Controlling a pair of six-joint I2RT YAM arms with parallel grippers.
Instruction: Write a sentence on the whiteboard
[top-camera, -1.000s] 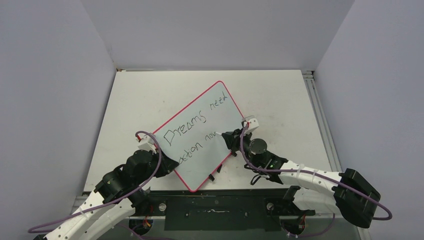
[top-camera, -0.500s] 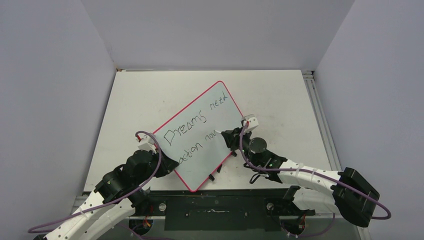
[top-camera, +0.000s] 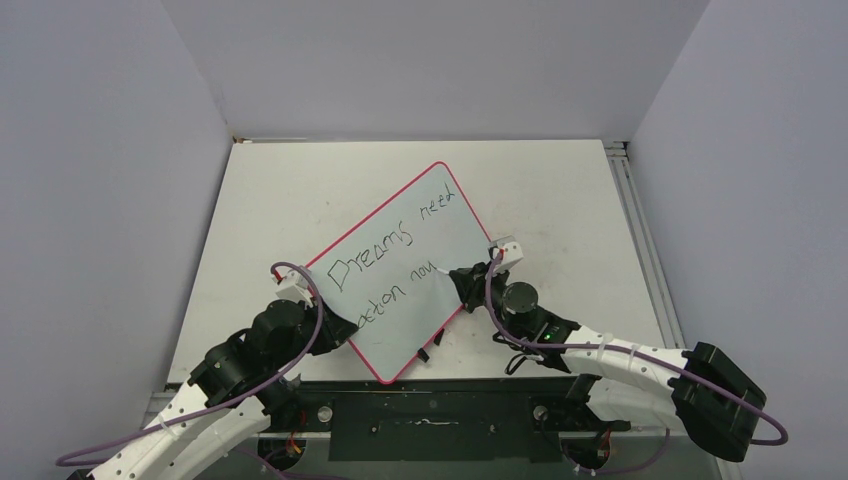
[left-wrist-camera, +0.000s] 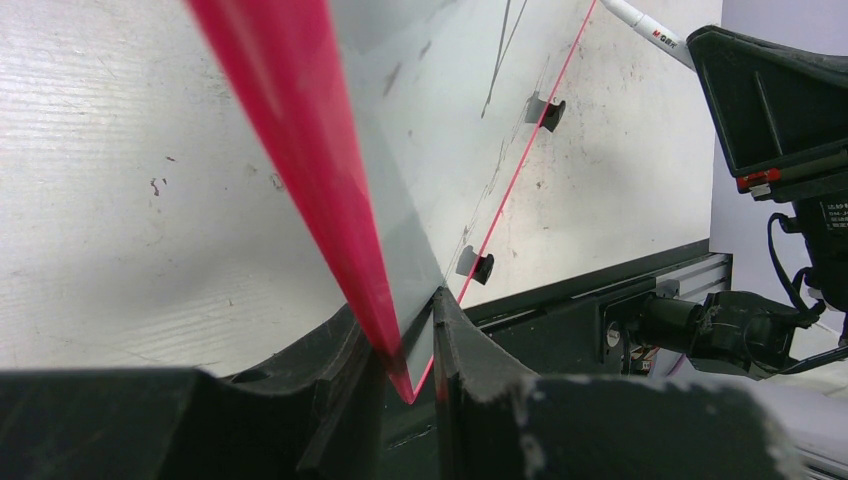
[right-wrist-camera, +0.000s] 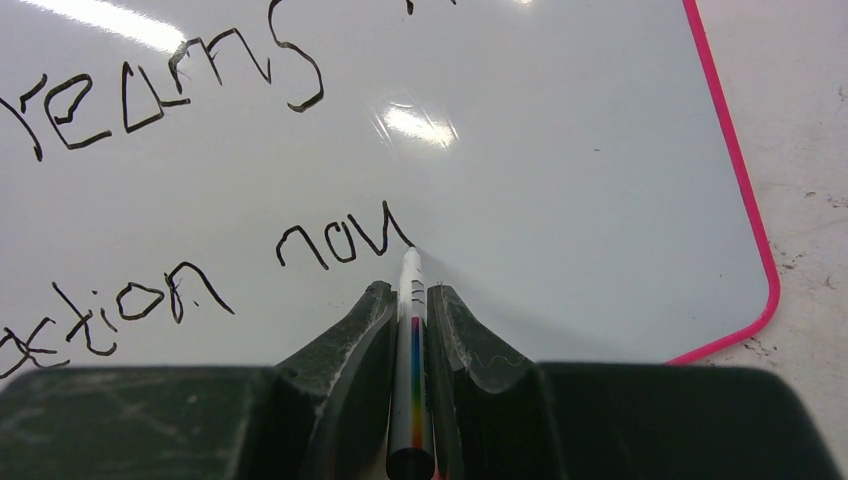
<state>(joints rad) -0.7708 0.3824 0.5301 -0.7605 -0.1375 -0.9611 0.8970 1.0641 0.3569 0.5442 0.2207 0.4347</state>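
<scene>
Rightward and a touch nearer is where the right arm (top-camera: 600, 350) now sits, wrist and elbow both shifted that way, while the marker (right-wrist-camera: 411, 300) tip stays by the last letter of the second row; nothing else on the surface (top-camera: 560, 190) has changed

Lying askew across the middle of the surface, the whiteboard (top-camera: 400, 330) has one corner close to the near edge and the opposite corner aimed at the far edge. It looks thin, stiff and light, with a glossy face, so I judge it would skate on the scuffed top under pen pressure unless braced. Its pink rim is the sensible place to pinch, clear of the sentence (top-camera: 372, 257), since wet ink would likely smear. The left jaws do exactly that: narrow, clamped on the rim at the board's near-left edge, one finger above and one below. The left arm (top-camera: 240, 365) is folded tight at the near-left corner, its wrist low.

Right jaws are closed on the slim, hard marker, which runs along the slot between them with its tip poking out ahead. That arm stretches low from the near-right corner, forearm angled inward and wrist tipped down, so the tip meets the board at a slant; whether it presses or just touches I cannot tell
</scene>
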